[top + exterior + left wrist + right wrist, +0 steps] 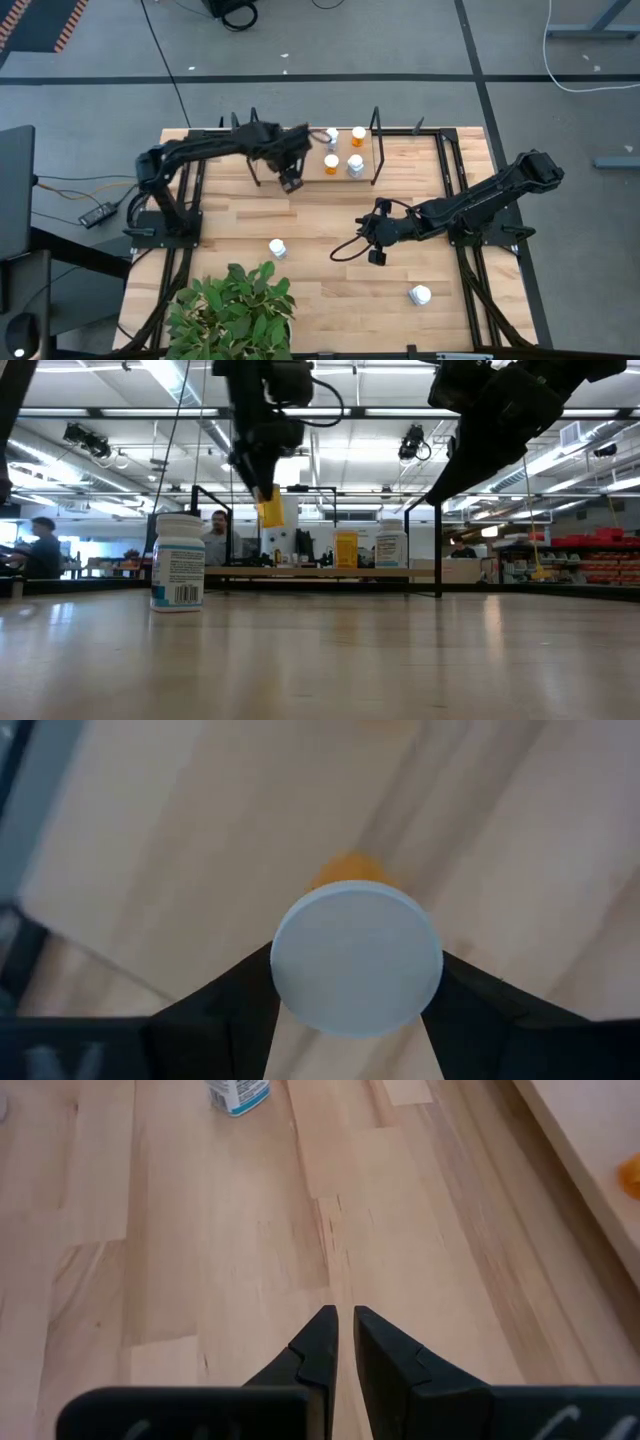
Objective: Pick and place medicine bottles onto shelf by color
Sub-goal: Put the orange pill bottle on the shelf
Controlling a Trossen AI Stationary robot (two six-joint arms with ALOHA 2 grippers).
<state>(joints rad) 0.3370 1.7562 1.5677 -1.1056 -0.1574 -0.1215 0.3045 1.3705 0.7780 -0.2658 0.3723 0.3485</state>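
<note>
Left end effector [291,180] sat clamped on an orange bottle [345,872], held above the shelf [315,177] at the far edge of my wooden surface [330,285]. Right end effector [377,256], pinched together and empty, hovered mid-surface. Four bottles [356,165] stood on the shelf; a plant [232,310] crowded the near edge.

The shelf [262,168] stands at the far edge of the table [320,290], between the two arms' bases. Four bottles [344,152] stand in a cluster on its right part. The left gripper [291,182] hangs over the shelf's front edge, left of that cluster, with a bottle [356,956] between its fingers (clear of the board, seen from table height). The right gripper [376,256] sits mid-table. A bottle [277,248] stands left of it, another [420,295] near the front right. A plant [232,315] fills the front left corner.
</note>
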